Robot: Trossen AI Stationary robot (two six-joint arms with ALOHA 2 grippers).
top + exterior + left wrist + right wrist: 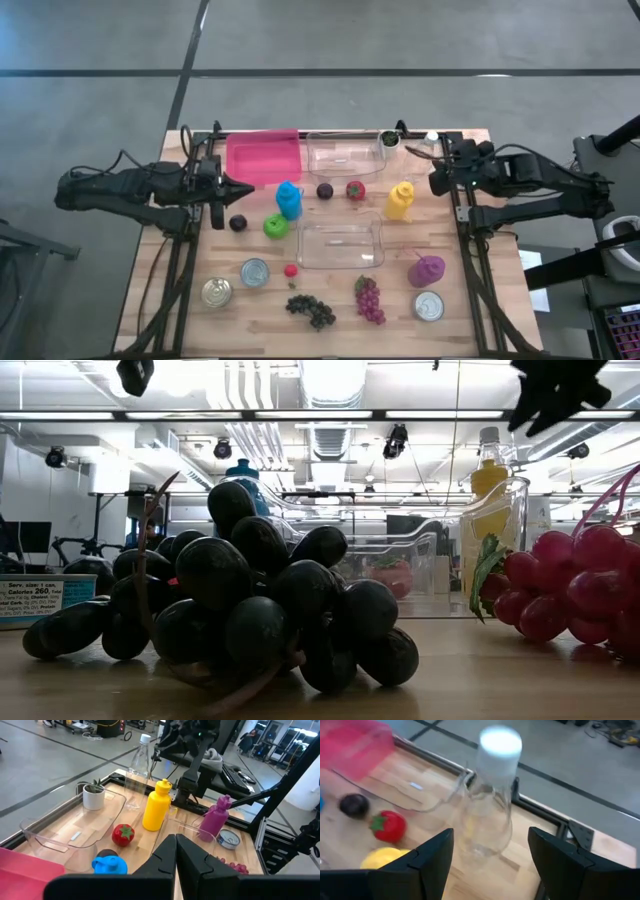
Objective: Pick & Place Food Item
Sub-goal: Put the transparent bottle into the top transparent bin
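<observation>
Food lies across the wooden table: a red tomato [355, 189], two dark plums [325, 190] [238, 222], a green apple [275, 226], a small red fruit [291, 270], dark grapes [311, 310] and red grapes [369, 299]. My left gripper [247, 188] [176, 839] hangs shut above the table's left side, pointing toward the middle. At the right side my right gripper [432, 183] [490, 840] hangs open, tilted down. A clear bottle with a white cap [492, 795] stands beyond its fingers, untouched.
At the far edge sit a pink tray [263, 157], a clear bin [345, 155] and a small potted plant [388, 140]. Another clear bin [340, 245] is in the middle. Blue [289, 199], yellow [399, 200] and purple [426, 269] bottles stand about. Tins [255, 272] [217, 292] [429, 305] lie nearer.
</observation>
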